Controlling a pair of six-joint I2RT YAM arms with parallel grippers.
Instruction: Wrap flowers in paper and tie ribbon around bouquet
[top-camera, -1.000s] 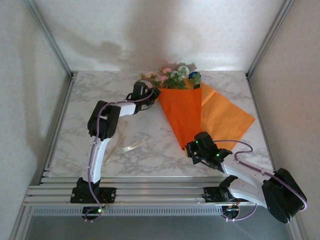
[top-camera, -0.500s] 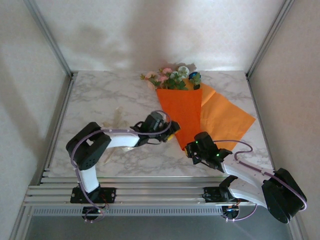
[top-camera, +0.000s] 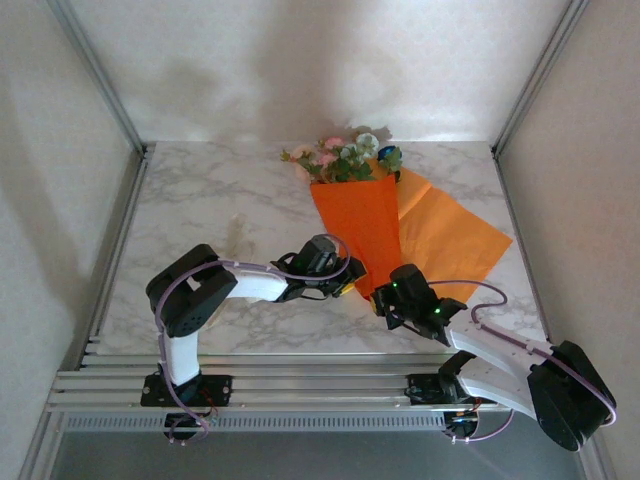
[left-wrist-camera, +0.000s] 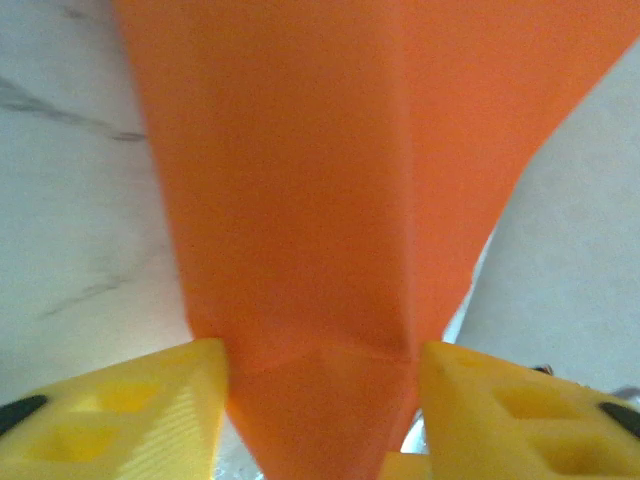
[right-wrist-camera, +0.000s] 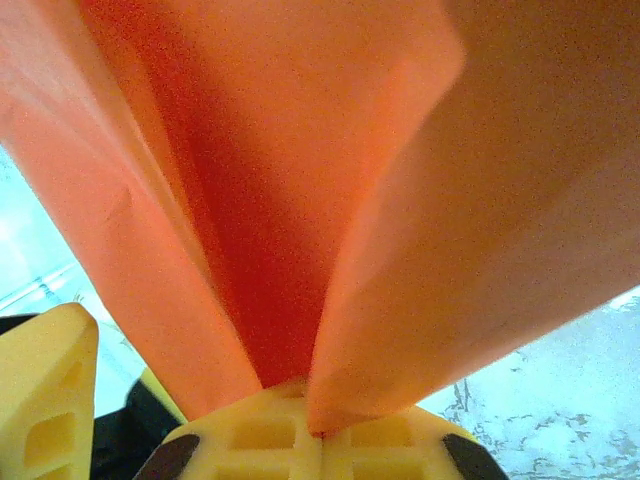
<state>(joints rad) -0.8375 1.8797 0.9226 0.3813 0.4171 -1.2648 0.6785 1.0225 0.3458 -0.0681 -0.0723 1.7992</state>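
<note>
The flowers (top-camera: 345, 158) are half wrapped in the paper (top-camera: 365, 225) at the table's (top-camera: 200, 200) far middle, one flap lying open rightward — its near tip is straddled by the left gripper (top-camera: 350, 277), jaws parted, while the right gripper holds the paper pinched — and tying the ribbon is judged outstanding.

Left gripper (top-camera: 347, 279) has swung from the bloom end of the bouquet (top-camera: 355, 215) down to its narrow tip. I now read its fingers (left-wrist-camera: 120, 410) on either side of that tip. The bouquet's bloom end has nudged slightly left.
</note>
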